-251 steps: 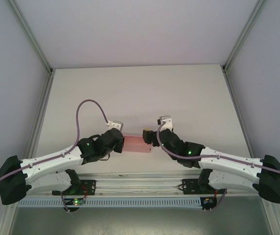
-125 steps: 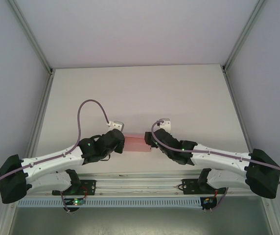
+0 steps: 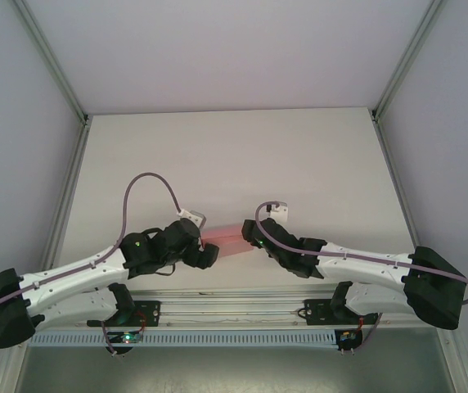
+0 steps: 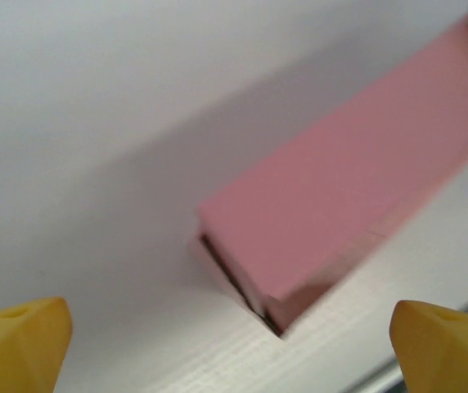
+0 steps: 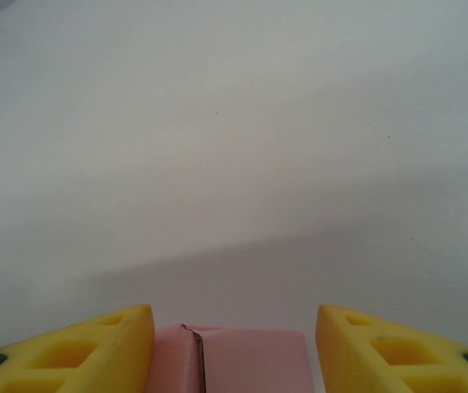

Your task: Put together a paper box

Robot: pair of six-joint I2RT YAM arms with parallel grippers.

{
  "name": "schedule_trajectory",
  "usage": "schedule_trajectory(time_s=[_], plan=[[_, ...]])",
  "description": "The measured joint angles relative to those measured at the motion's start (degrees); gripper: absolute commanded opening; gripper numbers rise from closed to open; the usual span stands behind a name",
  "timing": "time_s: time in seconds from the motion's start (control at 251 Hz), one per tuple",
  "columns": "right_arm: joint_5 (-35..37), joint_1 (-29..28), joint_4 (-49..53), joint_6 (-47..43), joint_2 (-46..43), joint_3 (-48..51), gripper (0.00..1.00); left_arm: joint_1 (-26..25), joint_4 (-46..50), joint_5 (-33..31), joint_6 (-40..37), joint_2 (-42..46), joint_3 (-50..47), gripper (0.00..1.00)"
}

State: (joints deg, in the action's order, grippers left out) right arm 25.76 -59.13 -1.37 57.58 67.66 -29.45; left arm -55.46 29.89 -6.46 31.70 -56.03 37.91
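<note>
The left tool (image 4: 234,352) has just let go. A second ago it was pinched on the left end of the box (image 3: 227,240); now its yellow fingers stand wide, and it has drawn back a little toward the near edge of the table (image 3: 234,155). From its own camera the box (image 4: 348,196) lies ahead of the fingers, touching neither.

Meanwhile the right tool (image 3: 254,237) has moved in on the other end and narrowed. Its fingers (image 5: 111,344) flank the box (image 5: 234,360), the left-hand one against the card and the other just beside it. I can't tell whether it is really gripping yet.

The box rests on the table between the two arms, near their bases, already a closed pink oblong. A dark slit shows along the end facing the left tool, so that flap may not be fully home. It looks like a handover: the right arm takes charge, freeing the left to re-approach and press that end.
</note>
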Motion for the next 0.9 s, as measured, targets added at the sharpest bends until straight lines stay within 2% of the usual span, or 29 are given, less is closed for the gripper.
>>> schedule_trajectory(time_s=[0.12,0.263,0.459,0.563,0.782,0.898], plan=[[-0.4,0.0,-1.5,0.8,0.0,0.7,0.50,0.0,0.5,3.2,0.5,2.1,1.3,1.00],[-0.5,-0.3,-3.5,1.2,-0.2,1.9,0.49,0.7,0.6,1.2,6.4,3.5,1.9,1.00],[-0.8,-0.4,-6.7,1.0,-0.9,3.6,0.47,10.3,-5.5,5.3,14.2,3.9,-2.1,1.00],[-0.8,-0.4,-6.9,1.0,-0.9,3.6,0.47,13.2,-8.9,8.1,16.3,3.9,-5.6,0.93],[-0.8,-0.4,-7.2,1.0,-0.8,3.8,0.46,13.2,-15.3,11.9,17.2,5.4,-11.1,0.89],[-1.2,-0.4,-9.4,0.5,-0.7,5.0,0.44,13.2,-22.9,13.3,18.6,7.3,-16.7,0.71]])
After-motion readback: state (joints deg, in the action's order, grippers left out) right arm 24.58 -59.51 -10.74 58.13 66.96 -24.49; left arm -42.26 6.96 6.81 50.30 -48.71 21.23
